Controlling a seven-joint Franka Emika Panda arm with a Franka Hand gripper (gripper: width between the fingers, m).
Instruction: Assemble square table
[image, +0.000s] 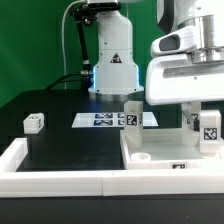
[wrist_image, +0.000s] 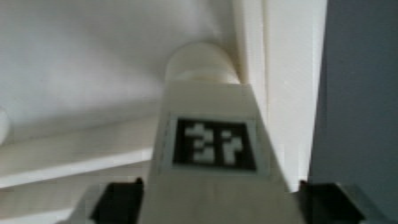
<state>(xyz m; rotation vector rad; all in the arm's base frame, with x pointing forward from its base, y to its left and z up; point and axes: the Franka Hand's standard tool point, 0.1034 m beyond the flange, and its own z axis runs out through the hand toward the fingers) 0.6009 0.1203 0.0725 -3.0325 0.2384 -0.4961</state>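
Note:
The square table's white slab (image: 168, 150) lies flat at the exterior view's right, with a corner hole (image: 140, 157) and a tag on its front edge. One white tagged leg (image: 131, 115) stands upright at the slab's far left corner. My gripper (image: 205, 122) is over the slab's right side, opening around another white tagged leg (image: 209, 128) standing upright on the slab. In the wrist view that leg (wrist_image: 217, 130) fills the gap between my dark fingertips (wrist_image: 118, 200), its tag facing the camera, above the white slab (wrist_image: 89, 90). A further leg block (image: 34, 122) sits far left.
The marker board (image: 100, 120) lies on the black surface behind the slab. A long white rail (image: 60, 172) borders the front and left of the black surface. The robot base (image: 112, 60) stands at the back centre.

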